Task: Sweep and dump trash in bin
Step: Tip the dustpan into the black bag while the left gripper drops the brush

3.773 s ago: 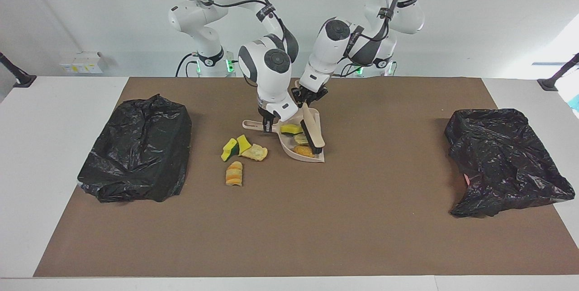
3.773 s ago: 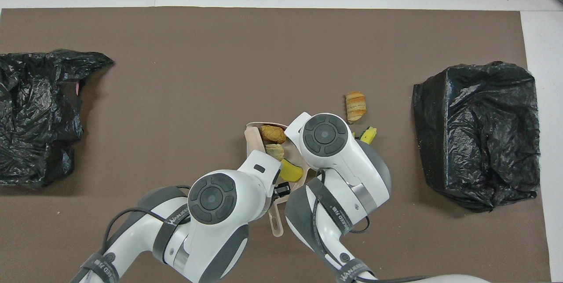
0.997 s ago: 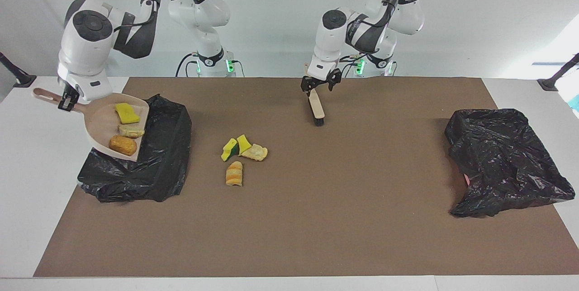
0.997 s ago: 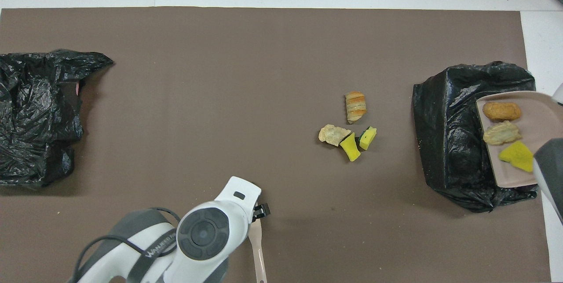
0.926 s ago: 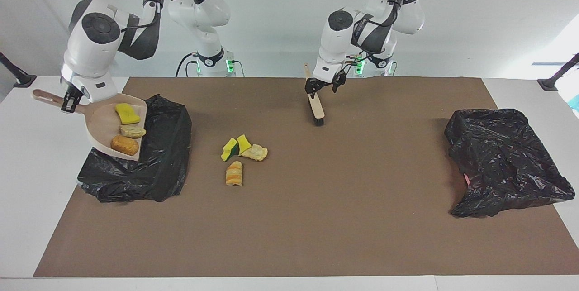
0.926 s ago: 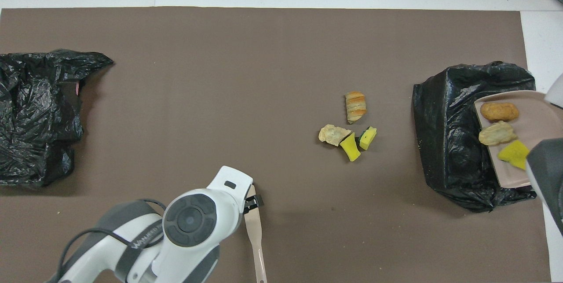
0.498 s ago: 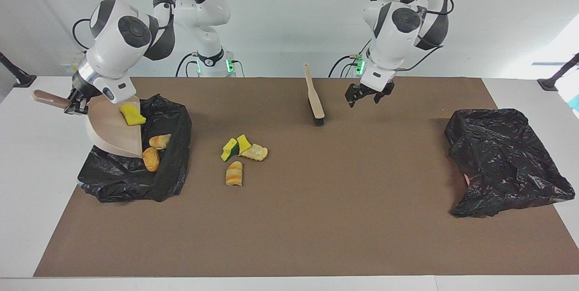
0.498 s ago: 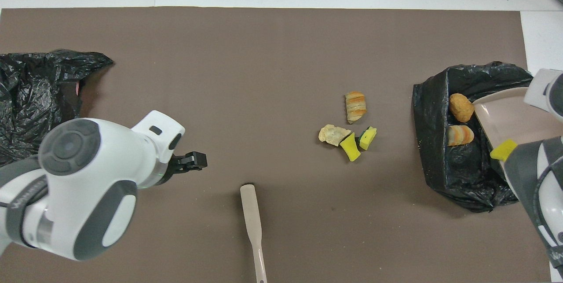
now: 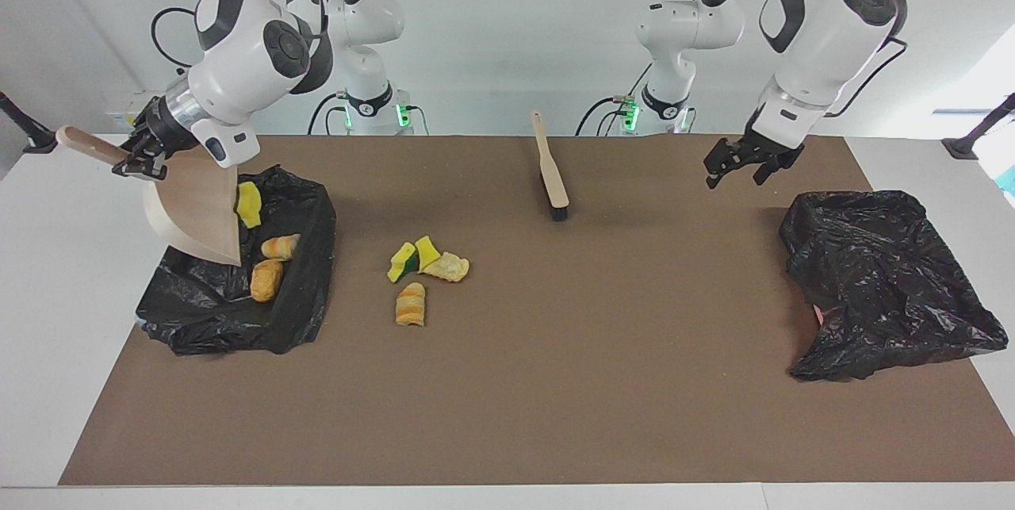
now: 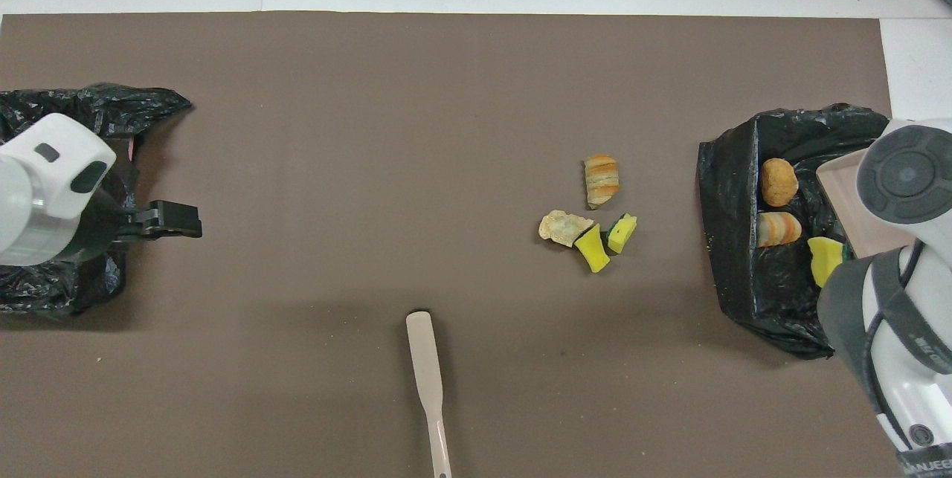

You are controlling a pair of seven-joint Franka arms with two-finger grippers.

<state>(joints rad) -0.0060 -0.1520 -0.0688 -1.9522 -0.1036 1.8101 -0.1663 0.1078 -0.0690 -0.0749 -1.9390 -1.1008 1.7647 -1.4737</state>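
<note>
Brown table mat [image 9: 555,383]: right gripper [image 9: 136,159], clamped on the beige plastic dustpan [image 9: 194,212], tips a yellow sponge scrap [image 9: 249,205] into the black bag-lined bin [image 9: 293,312]; left gripper [image 9: 741,162], fingers apart and empty, moves well away from that bin; next, judged: re-sweep the four scraps [image 9: 424,272] beside it.

A lab: bare white walls, a brown mat [image 9: 555,383] on a white table [image 9: 47,320].

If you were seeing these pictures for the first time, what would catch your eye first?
The right gripper, shut on the handle of a steeply tipped dustpan, is over the black bin bag at the right arm's end of the table, where two bread-like chunks already lie and a yellow sponge piece sits at the pan's edge. Four more scraps lie on the brown mat, and the brush lies alone nearer the robots.
</note>
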